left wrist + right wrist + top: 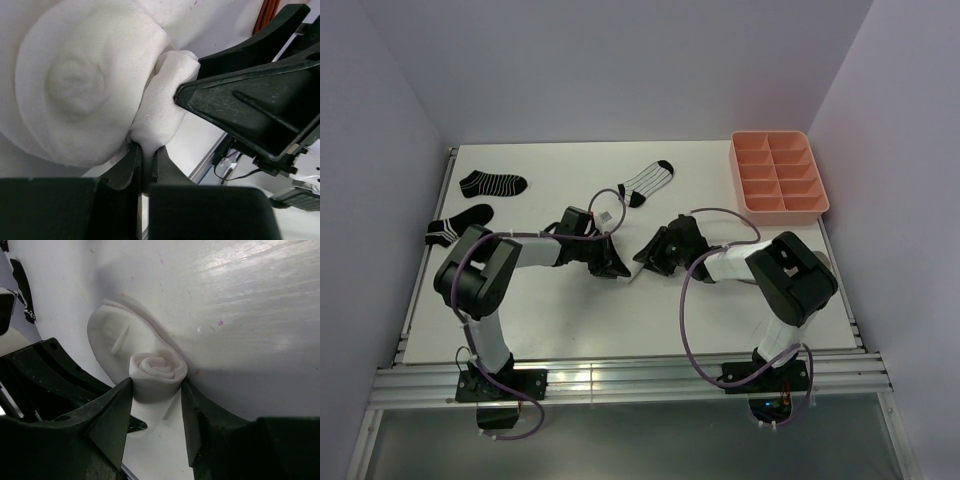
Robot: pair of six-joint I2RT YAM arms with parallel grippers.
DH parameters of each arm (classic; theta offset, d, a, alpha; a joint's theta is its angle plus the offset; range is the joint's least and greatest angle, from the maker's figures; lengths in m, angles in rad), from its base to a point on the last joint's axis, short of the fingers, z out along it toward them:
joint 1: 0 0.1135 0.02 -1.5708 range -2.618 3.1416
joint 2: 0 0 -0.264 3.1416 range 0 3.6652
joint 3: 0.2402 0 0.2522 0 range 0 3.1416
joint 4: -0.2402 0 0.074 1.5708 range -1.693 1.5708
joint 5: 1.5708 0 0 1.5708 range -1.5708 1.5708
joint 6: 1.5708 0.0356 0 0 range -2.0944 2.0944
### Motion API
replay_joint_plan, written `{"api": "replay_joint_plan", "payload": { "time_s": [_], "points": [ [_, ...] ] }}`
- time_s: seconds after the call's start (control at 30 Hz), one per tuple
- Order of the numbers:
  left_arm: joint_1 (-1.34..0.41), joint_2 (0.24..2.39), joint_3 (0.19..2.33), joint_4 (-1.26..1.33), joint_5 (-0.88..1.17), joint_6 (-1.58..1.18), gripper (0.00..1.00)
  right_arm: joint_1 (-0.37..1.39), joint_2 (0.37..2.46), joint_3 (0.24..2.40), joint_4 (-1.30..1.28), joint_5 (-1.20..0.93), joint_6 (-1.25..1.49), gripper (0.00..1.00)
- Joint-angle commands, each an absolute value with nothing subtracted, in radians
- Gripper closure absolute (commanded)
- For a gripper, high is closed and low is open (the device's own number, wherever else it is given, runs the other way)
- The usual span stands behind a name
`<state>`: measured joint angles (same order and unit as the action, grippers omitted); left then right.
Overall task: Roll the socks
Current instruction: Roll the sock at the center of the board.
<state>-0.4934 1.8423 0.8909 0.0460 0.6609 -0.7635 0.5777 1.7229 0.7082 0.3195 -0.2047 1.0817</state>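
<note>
Fabric of white sock (85,85) sits pinched in left claw (145,151); right claw (156,389), half-wide, clasps the roll.

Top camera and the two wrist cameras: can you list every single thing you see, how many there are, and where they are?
black striped socks: two, black with white stripes, lying flat at the far left of the table
white striped sock: one, white with black toe and heel, far middle
white sock: one, plain white, partly rolled, between the two grippers
tray: one, pink, with compartments, far right corner
table: one, white, under everything
arms: two, black and grey, at the near edge
left gripper: one, black, shut on a fold of the white sock
right gripper: one, black, half open around the rolled end
</note>
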Motion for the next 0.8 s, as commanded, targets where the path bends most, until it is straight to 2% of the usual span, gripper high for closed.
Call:
{"api": "replay_joint_plan", "payload": {
  "time_s": [0.0, 0.13, 0.2, 0.27, 0.3, 0.37, 0.4, 0.43, 0.57, 0.6, 0.77],
  "points": [
    [-0.479, 1.888, 0.847, 0.051, 0.660, -0.798, 0.99, 0.588, 1.767, 0.718, 0.333, -0.212, 1.088, 0.51],
    [-0.471, 1.908, 0.835, 0.080, 0.687, -0.825, 0.99, 0.588, 1.789, 0.716, 0.347, -0.222, 1.088, 0.52],
    [-0.466, 1.914, 0.830, 0.089, 0.703, -0.834, 0.99, 0.586, 1.799, 0.724, 0.347, -0.230, 1.088, 0.56],
    [-0.465, 1.925, 0.831, 0.086, 0.706, -0.835, 0.99, 0.588, 1.802, 0.730, 0.336, -0.232, 1.078, 0.64],
    [-0.463, 1.930, 0.830, 0.081, 0.704, -0.834, 0.99, 0.588, 1.801, 0.733, 0.325, -0.229, 1.074, 0.74],
    [-0.462, 1.927, 0.831, 0.071, 0.696, -0.827, 0.98, 0.588, 1.795, 0.753, 0.276, -0.215, 1.049, 0.86],
    [-0.462, 1.927, 0.837, 0.054, 0.680, -0.815, 0.94, 0.588, 1.790, 0.771, 0.259, -0.207, 1.040, 0.97],
    [-0.462, 1.919, 0.839, 0.043, 0.669, -0.808, 0.91, 0.588, 1.787, 0.784, 0.236, -0.193, 1.023, 1.00],
    [-0.462, 1.887, 0.857, -0.023, 0.597, -0.775, 0.74, 0.586, 1.789, 0.871, 0.050, -0.167, 0.982, 1.00],
    [-0.462, 1.878, 0.862, -0.035, 0.580, -0.759, 0.65, 0.586, 1.786, 0.897, 0.022, -0.158, 0.979, 1.00],
    [-0.472, 1.787, 0.879, -0.121, 0.434, -0.715, 0.48, 0.589, 1.790, 0.988, -0.200, -0.080, 0.945, 1.00]
  ]
}}
